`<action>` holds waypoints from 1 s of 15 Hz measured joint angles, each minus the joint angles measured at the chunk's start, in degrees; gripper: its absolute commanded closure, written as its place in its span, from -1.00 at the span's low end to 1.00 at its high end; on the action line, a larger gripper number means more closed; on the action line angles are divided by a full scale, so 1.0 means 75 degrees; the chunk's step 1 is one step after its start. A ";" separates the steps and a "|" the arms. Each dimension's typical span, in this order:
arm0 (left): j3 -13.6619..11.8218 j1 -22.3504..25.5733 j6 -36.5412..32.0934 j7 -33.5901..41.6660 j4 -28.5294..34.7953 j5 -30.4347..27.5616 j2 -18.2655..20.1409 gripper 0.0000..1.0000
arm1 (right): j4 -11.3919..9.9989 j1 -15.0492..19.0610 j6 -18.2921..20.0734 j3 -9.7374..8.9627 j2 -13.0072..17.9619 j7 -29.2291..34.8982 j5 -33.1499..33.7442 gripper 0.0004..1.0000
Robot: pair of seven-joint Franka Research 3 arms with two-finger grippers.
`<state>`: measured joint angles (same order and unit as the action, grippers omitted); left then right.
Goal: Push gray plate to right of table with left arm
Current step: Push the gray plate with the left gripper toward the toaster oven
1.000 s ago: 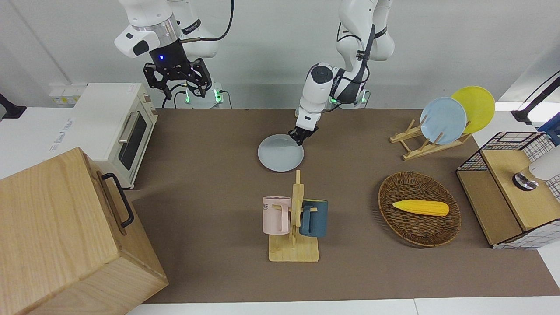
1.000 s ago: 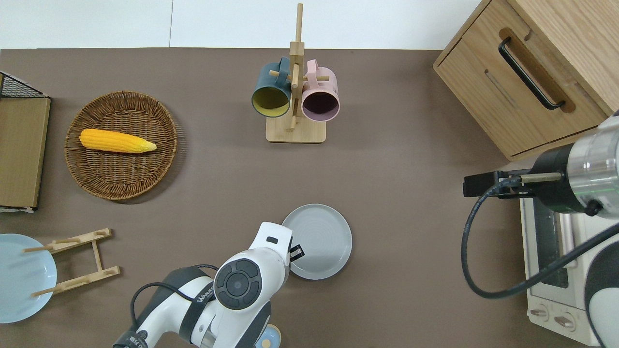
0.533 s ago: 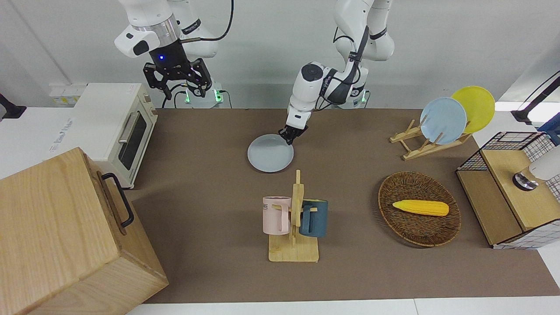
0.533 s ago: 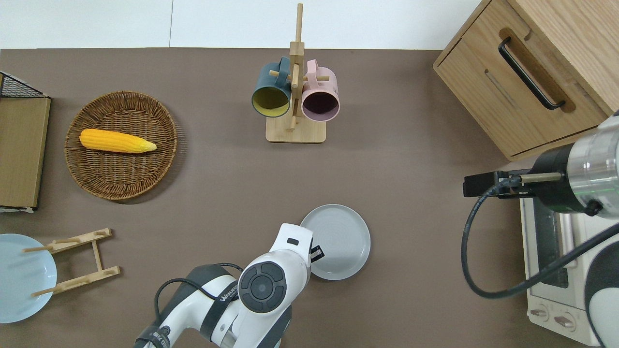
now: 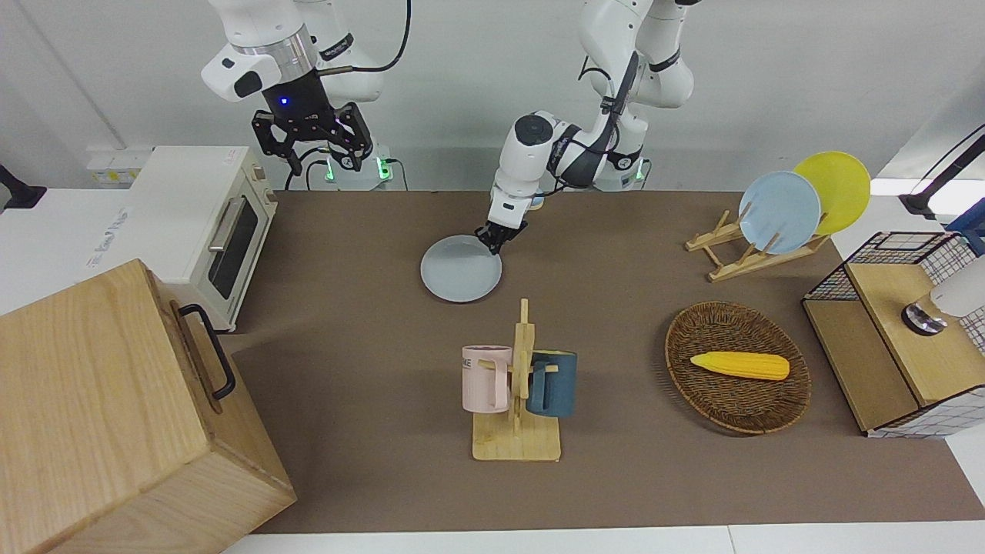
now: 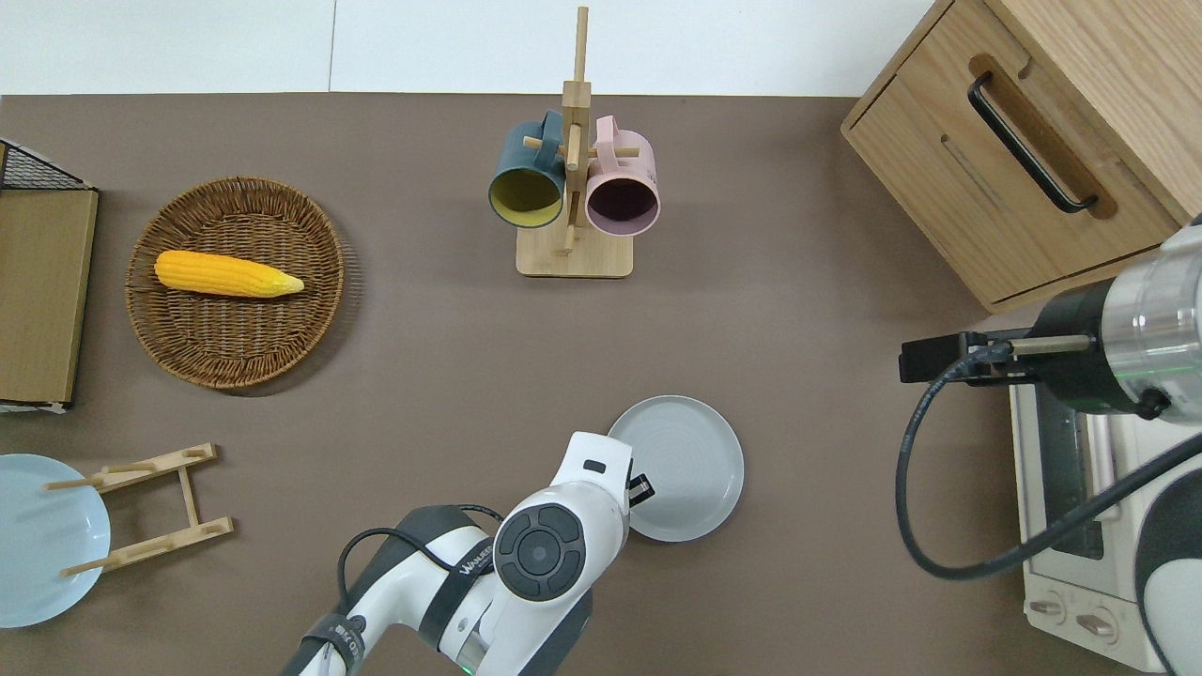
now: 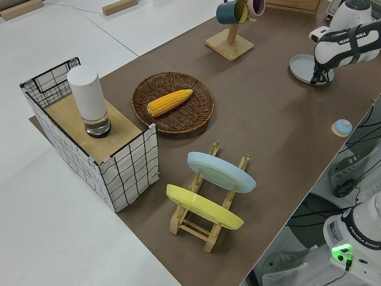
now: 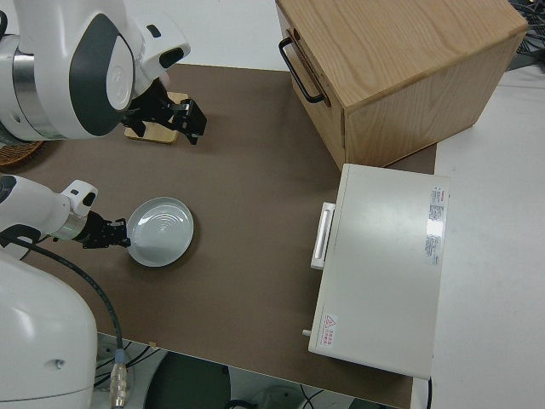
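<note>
The gray plate (image 5: 460,278) lies flat on the brown table (image 5: 346,346), near the robots' edge and about mid-length; it also shows in the overhead view (image 6: 685,465) and the right side view (image 8: 162,232). My left gripper (image 5: 492,240) is shut and low at the table. Its tip touches the plate's rim on the side toward the left arm's end, as the overhead view (image 6: 641,490) shows. It holds nothing. My right gripper (image 5: 312,142) is parked and open.
A mug rack (image 5: 517,385) with a pink and a teal mug stands farther from the robots than the plate. A toaster oven (image 5: 208,223) and a wooden cabinet (image 5: 115,415) stand at the right arm's end. A corn basket (image 5: 737,368) and a plate rack (image 5: 777,211) stand toward the left arm's end.
My left gripper has slid toward the right arm's end of the table, and the gray plate has moved that way with it. The right arm has not moved.
</note>
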<state>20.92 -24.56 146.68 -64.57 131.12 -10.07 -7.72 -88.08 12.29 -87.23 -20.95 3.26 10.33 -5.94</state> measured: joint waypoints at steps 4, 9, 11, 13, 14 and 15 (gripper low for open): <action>0.0009 -0.0129 0.0022 -0.0150 -0.0162 0.0001 -0.0105 1.00 | 0.0000 0.0000 0.0000 0.0000 0.0000 0.0000 0.0000 -0.99; 0.0008 -0.0164 0.0026 -0.0171 -0.0238 0.0165 -0.0160 -0.46 | 0.0000 0.0000 0.0000 0.0000 0.0000 0.0000 0.0000 -0.99; 0.0007 -0.0164 0.0027 -0.0171 -0.0266 0.0204 -0.0192 -0.72 | 0.0000 0.0000 0.0000 0.0000 0.0000 0.0000 0.0000 -0.99; 0.0004 -0.0165 0.0027 -0.0171 -0.0279 0.0235 -0.0199 -0.96 | 0.0000 0.0000 0.0000 0.0000 0.0000 0.0000 0.0000 -0.99; 0.0002 -0.0165 0.0027 -0.0171 -0.0282 0.0243 -0.0199 -0.97 | 0.0000 0.0000 0.0000 0.0000 0.0000 0.0000 0.0000 -0.99; -0.0001 -0.0165 0.0026 -0.0171 -0.0282 0.0292 -0.0201 -0.97 | 0.0000 0.0000 0.0000 0.0000 0.0000 0.0000 0.0000 -0.99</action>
<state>20.91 -25.79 146.88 -65.85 129.01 -7.88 -9.22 -88.08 12.29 -87.23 -20.95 3.26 10.33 -5.94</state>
